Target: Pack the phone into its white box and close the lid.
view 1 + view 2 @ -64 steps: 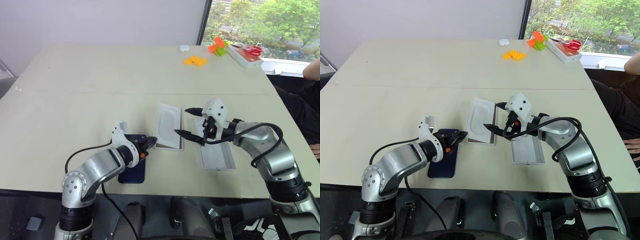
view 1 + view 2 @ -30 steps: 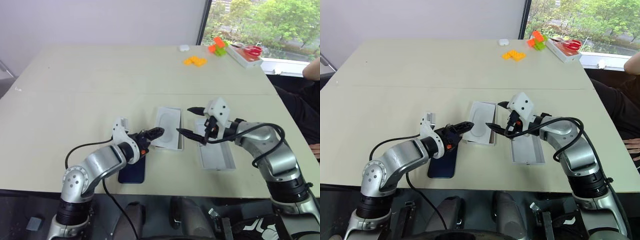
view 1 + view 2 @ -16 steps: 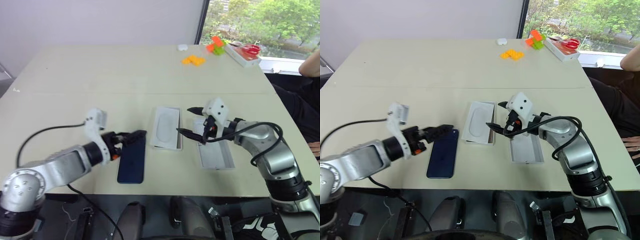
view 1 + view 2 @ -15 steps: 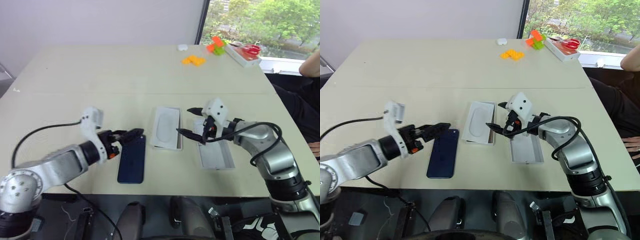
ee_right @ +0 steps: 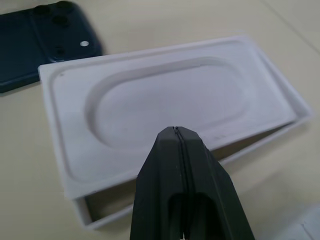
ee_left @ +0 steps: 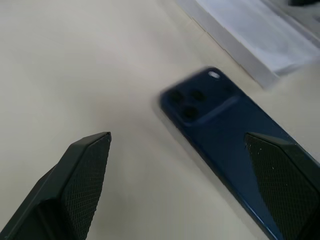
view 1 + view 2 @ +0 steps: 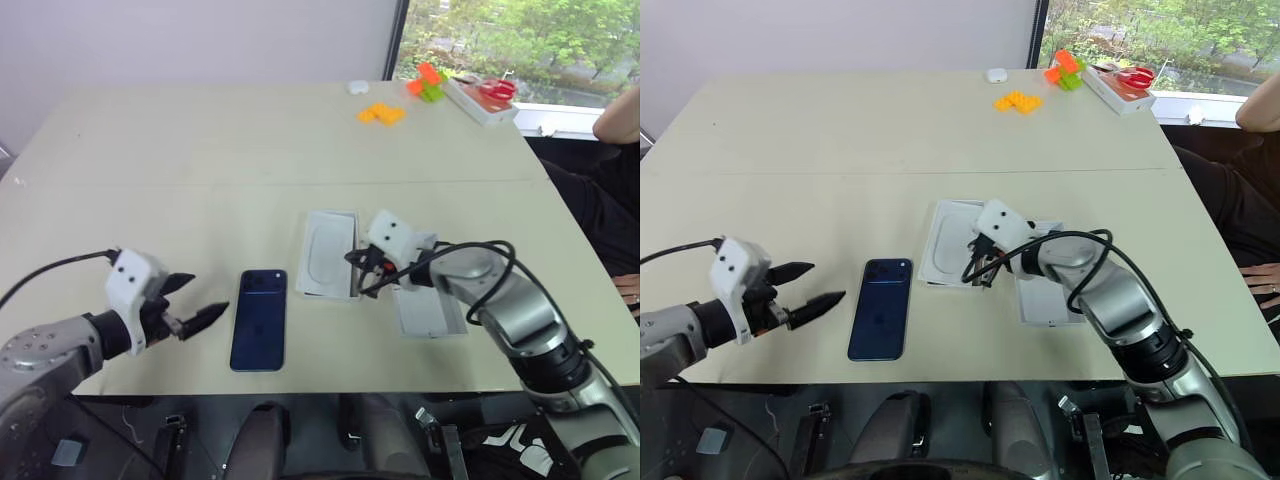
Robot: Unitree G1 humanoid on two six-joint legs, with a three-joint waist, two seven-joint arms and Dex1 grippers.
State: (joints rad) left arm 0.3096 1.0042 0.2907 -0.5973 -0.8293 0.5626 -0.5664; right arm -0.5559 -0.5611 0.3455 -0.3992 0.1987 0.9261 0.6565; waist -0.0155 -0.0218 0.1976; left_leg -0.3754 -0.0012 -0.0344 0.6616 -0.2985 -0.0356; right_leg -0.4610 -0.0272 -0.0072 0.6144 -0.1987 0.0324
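Note:
The dark blue phone [image 7: 260, 320] lies back up on the table, camera cluster at its far end. To its right stands the white box [image 5: 100, 215], with a flat white insert [image 5: 170, 95] with an oval hollow lying askew on top of it. The lid [image 7: 430, 312] lies inside up, right of the box. My left gripper [image 7: 190, 305] hovers open left of the phone, both fingers [image 6: 75, 185] clear of it. My right gripper [image 7: 360, 272] is shut, its tips at the insert's right edge, with nothing seen between them.
Orange blocks [image 7: 380, 113], green and orange blocks [image 7: 428, 80], a small white object [image 7: 357, 87] and a white tray with red scissors [image 7: 485, 98] sit at the table's far right. A person's arm [image 7: 620, 110] shows at the right edge.
My left gripper has pulled back to the left, away from the phone, and rolled over. My right gripper has closed and moved down onto the insert's edge. The camera has shifted a little.

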